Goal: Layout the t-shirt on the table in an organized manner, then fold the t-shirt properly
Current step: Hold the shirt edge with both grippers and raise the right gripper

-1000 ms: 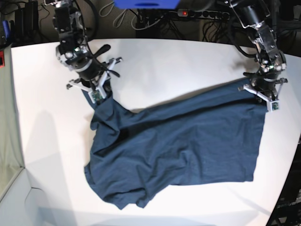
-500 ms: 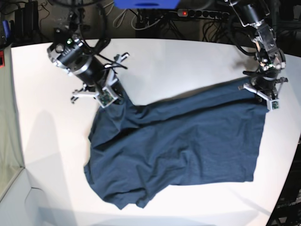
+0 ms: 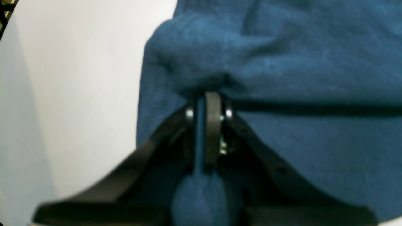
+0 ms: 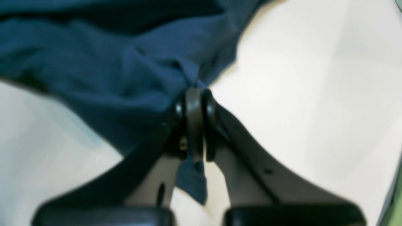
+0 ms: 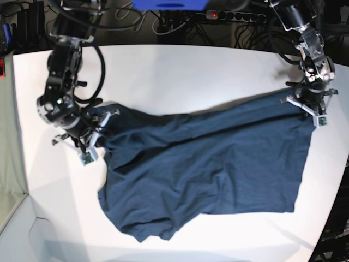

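The t-shirt (image 5: 207, 174) is lying spread across the middle and lower part of the table (image 5: 180, 76), rumpled toward the lower left. The right gripper (image 5: 90, 139) (at the left of the frame) is pinching the shirt's upper left corner between pressed-together jaws. The left gripper (image 5: 311, 106), at the upper right, is clamping the upper right corner likewise.

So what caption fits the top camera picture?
Two grippers, left and right, stretch a dark navy-blue cloth t-shirt across the white table.
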